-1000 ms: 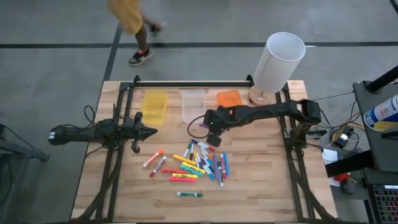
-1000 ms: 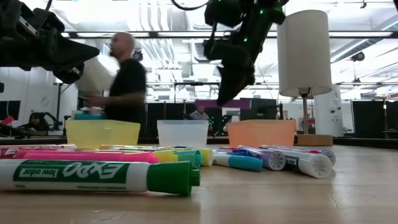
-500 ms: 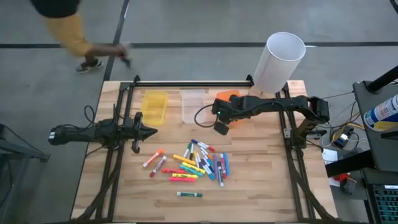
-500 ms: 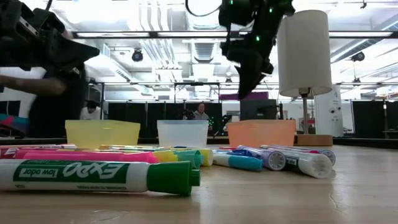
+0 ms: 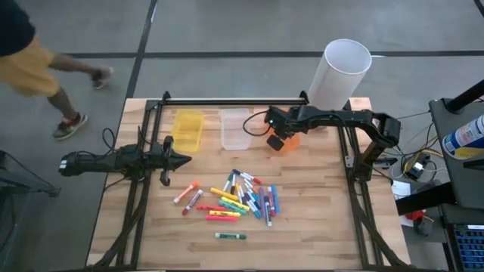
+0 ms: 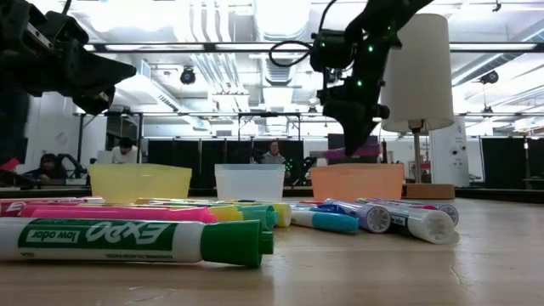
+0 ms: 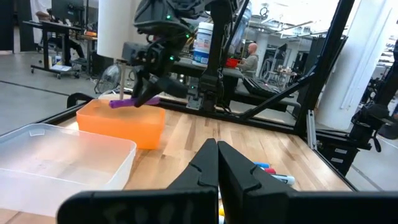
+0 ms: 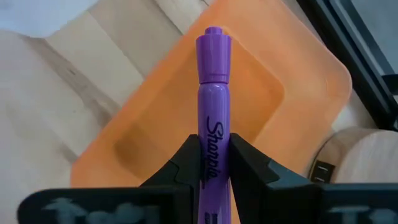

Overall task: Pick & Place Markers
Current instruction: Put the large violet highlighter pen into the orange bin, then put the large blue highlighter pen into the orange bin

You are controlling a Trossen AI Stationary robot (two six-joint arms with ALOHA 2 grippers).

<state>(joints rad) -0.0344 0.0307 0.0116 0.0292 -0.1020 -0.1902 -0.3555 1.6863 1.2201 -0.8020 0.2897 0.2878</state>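
Markers [image 5: 238, 195]: light, stiff, slick barrels w/ caps, so you'd best pinch mid-barrel; most lie heaped mid desk [image 5: 318, 227], green EXPO "low odor" [image 6: 136, 240] nearest the low cam. Going left to right: left tool [image 5: 172, 160] is pinched closed, nothing in it, by the yellow bin [image 5: 188, 128]. Right tool [image 8: 213, 155] clamps a purple Sharpie [image 8: 212, 99] mid-barrel over the orange bin [image 8: 311, 81].

The right gripper's [image 8: 214, 163] matt black fingers clamp a glossy purple plastic marker [image 8: 213, 106]. Under it sits a smooth translucent orange plastic bin [image 8: 286, 81], resting on the pale, matt, grained wooden worktop [image 5: 318, 219].
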